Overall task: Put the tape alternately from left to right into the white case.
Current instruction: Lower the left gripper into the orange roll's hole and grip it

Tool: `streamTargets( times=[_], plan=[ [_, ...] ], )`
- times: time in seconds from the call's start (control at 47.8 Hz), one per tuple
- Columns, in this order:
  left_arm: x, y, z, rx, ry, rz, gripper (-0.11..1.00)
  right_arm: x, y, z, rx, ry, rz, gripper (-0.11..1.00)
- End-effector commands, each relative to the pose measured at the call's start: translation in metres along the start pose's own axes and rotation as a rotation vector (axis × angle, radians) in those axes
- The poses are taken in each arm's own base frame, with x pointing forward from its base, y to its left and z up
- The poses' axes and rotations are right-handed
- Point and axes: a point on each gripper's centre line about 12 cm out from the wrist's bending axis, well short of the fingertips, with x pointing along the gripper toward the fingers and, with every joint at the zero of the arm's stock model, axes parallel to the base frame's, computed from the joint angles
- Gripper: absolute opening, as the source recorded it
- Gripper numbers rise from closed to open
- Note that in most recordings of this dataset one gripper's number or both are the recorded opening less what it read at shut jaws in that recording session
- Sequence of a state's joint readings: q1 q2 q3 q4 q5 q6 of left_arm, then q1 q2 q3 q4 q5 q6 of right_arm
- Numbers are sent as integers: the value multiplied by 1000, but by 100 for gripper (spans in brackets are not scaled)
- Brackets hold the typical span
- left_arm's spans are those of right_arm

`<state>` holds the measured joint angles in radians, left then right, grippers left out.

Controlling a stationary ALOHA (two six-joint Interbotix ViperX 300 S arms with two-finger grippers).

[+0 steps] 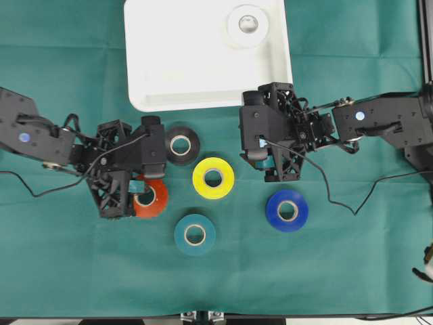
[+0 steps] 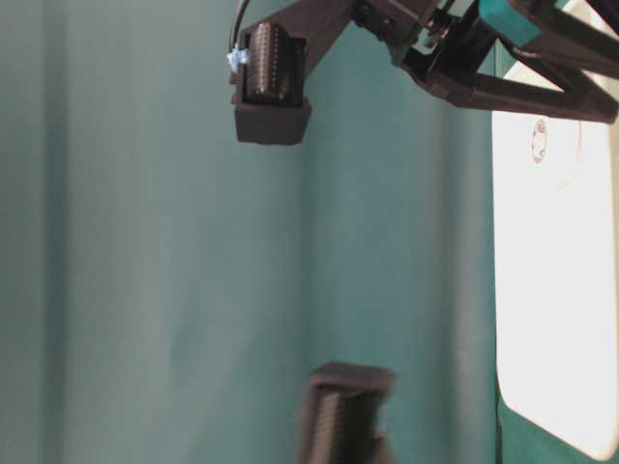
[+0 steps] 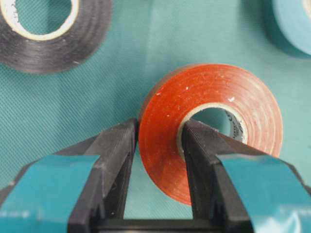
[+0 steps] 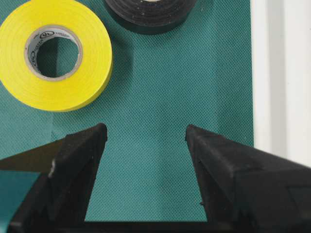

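Saw a white case lying at the top middle of a green cloth, with a white roll flat inside it near its upper right corner. Counted five more rolls, all outside the case and below its lower rim: a black roll just below that rim, a yellow roll below and slightly right of the black one, an orange-red roll further down on the left, a teal roll lowest of the group, and a blue roll below the case's lower right corner. Found the left gripper clenched on the orange-red roll, one finger pressed against the outer wall and the other finger set inside the pale core, so that the band of tape sat pinched between them. Noted that roll tilted and raised off the cloth, with the black roll beyond it toward the case and the edge of the teal roll off to one side. Found the right gripper released, its fingers spread wide with only bare cloth between them, holding nothing. Placed it just below the case's lower right corner, with the case rim showing pale along one side in the right wrist view, the yellow roll and the black roll lying ahead of it and apart from its fingertips.
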<state>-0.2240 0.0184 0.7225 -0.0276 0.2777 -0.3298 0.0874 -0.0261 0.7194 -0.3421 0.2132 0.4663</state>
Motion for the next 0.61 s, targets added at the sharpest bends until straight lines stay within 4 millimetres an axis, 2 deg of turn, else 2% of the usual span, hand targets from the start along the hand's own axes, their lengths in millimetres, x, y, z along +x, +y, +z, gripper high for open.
streamTargets(
  times=[0.0,0.397,0.585],
  plan=[
    [-22,-10,14,14,-59,-29,-2,-7,2,12,1,-42,8,73],
    [-64,-14,20,20,-107,-51,-2,-7,2,13,0,-45,9,73],
    [-73,-15,21,21,-127,-60,-3,-7,2,13,2,-47,9,73]
  ],
)
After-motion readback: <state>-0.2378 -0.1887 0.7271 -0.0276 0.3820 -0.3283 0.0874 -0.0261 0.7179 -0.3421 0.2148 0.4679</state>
